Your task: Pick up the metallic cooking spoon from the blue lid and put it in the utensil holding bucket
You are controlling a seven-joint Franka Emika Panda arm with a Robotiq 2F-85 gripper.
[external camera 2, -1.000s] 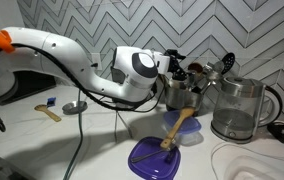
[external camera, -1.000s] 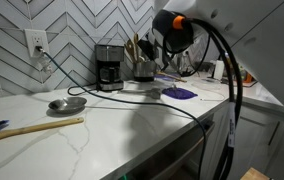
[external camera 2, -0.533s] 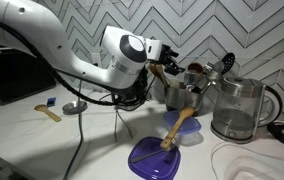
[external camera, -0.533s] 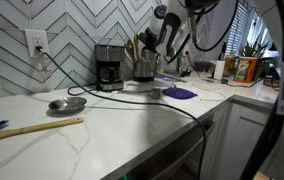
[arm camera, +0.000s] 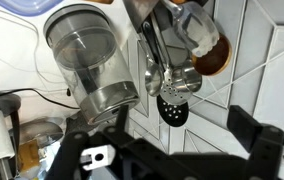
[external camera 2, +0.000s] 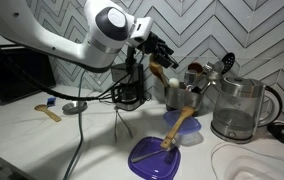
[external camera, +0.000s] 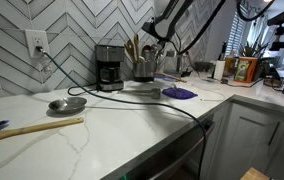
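The shiny metal cooking spoon (arm camera: 178,80) is probably parked in the steel utensil bucket (external camera 2: 180,96) by the counter's back edge, though the wrist view's kinda cluttered. A wooden-handled spoon (external camera 2: 180,124) is laid across the square blue lid (external camera 2: 147,160) near the front edge. The black gripper (external camera 2: 162,50) is held above the bucket, fingers spread.

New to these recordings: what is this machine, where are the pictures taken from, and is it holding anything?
A robot arm with a clamp, the end effector, at its tip. Two pictures come from cameras around the kitchen counter; the third looks out from the wrist. On the counter: a blue lid with a wooden-looking spoon on it, a kettle, a bucket of utensils, a coffee maker. The end effector hovers near the bucket, open, apparently empty.
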